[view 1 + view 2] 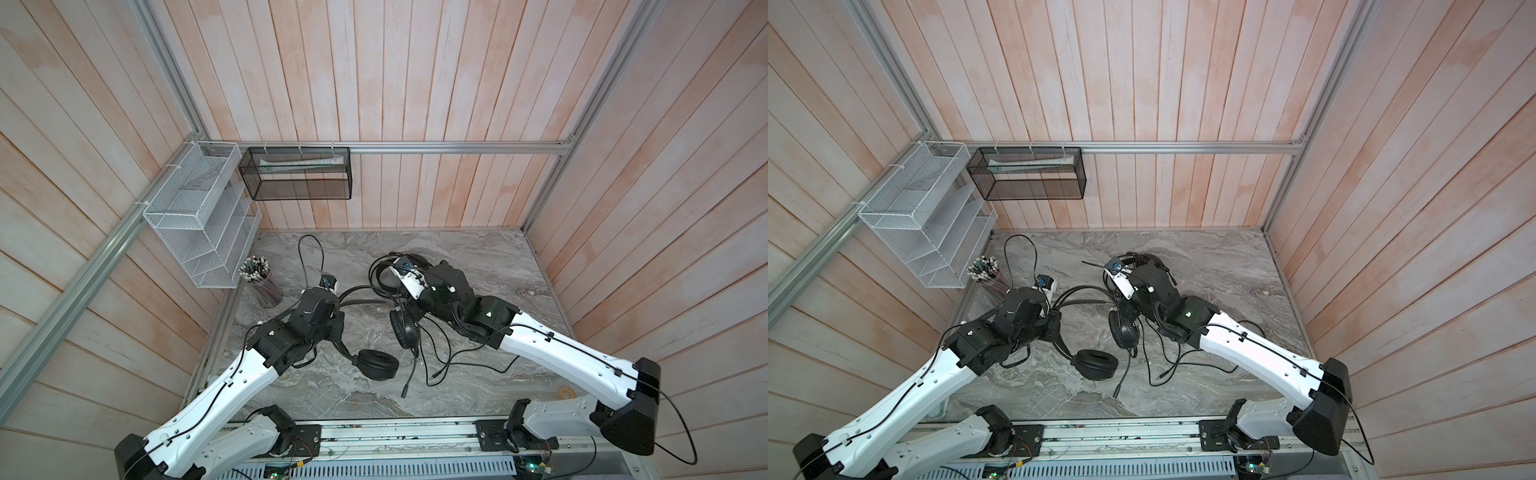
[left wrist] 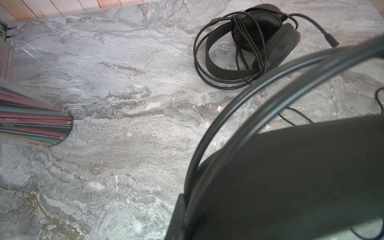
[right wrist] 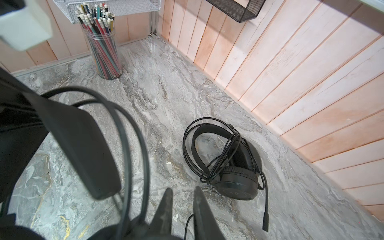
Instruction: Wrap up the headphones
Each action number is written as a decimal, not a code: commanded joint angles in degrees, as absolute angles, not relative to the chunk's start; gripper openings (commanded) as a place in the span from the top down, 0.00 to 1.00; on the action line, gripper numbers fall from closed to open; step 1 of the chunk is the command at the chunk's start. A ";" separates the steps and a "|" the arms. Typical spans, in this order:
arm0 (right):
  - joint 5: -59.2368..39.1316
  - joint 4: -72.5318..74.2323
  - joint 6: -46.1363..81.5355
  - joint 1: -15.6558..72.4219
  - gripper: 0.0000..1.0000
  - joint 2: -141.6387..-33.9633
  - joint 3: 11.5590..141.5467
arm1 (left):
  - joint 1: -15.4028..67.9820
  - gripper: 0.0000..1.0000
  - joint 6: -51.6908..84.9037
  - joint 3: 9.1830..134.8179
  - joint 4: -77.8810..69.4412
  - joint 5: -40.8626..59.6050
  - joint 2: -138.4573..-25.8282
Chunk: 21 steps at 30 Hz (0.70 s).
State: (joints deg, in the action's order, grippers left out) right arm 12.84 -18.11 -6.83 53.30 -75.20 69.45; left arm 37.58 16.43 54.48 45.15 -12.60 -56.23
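My left gripper (image 1: 337, 302) jaws clamp the loose headset (image 1: 376, 363); right gripper (image 3: 183, 193) jaws barely parted, empty. I'd pinch its cable (image 1: 426, 365) and wrap snugly.

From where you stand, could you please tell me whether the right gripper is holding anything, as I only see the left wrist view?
Observer: No. In the right wrist view the right gripper has its jaws apart and grips nothing.
Operator: Thank you. Where is the cable of the headset that my left gripper has?
Observer: The cable lies unwound on the table, towards its front edge, as both top views show.
Operator: And the earcups?
Observer: One earcup hangs in the air above the table. The other earcup hangs in the air too, near the right gripper.
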 commanded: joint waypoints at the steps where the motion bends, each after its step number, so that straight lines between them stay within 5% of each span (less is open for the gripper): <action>1: 10.82 -13.73 -5.83 51.05 0.67 -75.70 71.02 | 38.32 1.00 15.02 55.96 45.09 -7.83 -55.30; 4: 10.05 -13.33 -5.68 50.21 0.58 -75.93 70.75 | 38.32 1.00 15.64 56.89 46.19 -7.04 -55.55; 16: 10.05 -10.83 -2.84 49.48 0.59 -75.48 67.96 | 35.51 1.00 17.84 61.95 50.31 -0.84 -53.17; 21: 14.22 -9.56 0.25 49.41 0.45 -70.19 65.06 | 30.91 1.00 18.76 62.22 51.56 6.63 -53.69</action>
